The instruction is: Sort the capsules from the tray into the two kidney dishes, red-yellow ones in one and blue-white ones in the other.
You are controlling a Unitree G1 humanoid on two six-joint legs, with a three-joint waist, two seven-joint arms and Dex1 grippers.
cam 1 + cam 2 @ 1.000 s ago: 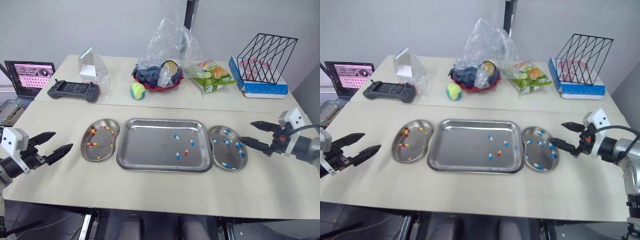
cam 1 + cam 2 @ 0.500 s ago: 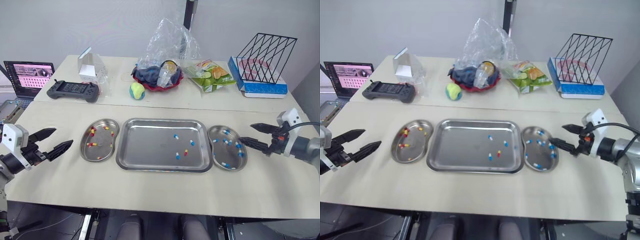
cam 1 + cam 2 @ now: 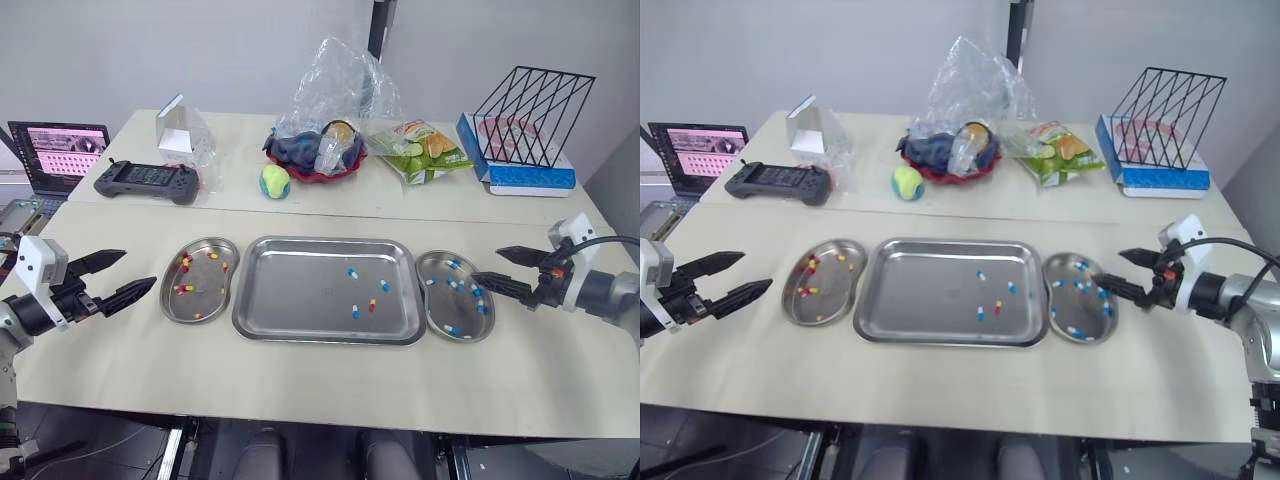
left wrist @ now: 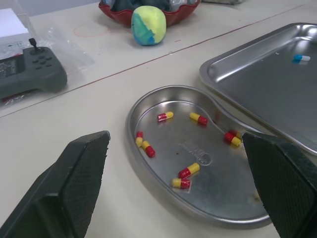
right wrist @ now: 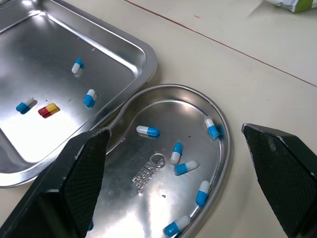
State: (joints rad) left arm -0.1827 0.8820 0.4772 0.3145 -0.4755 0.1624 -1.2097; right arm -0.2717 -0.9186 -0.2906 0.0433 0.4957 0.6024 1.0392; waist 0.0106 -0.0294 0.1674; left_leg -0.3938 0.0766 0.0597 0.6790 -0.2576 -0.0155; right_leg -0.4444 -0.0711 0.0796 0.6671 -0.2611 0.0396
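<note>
The tray [image 3: 300,290] sits in the middle of the tabletop [image 3: 300,385], close to the near edge, with a kidney dish just beside it on each side. The left dish [image 3: 208,297] holds a handful of red-yellow capsules [image 3: 185,263] and no blue ones. The right dish [image 3: 440,306] holds a handful of blue-white capsules [image 3: 452,264] and no red ones. So most of the sorting looks done.

Four capsules are left in the tray, all in its right half. Three are blue-white and one is red-yellow. The red-yellow one has to go across to the left dish. The three blue-white ones have only a short trip to the right dish.

The left claw [image 3: 140,268] hangs near the left edge of the tabletop, close to the left dish. Its two fingers are spread wide and it holds nothing. The right claw [image 3: 485,263] hangs near the right edge, at the outer side of the right dish. Its fingers are spread wide too, with nothing between them. Neither claw is over the tray yet
</note>
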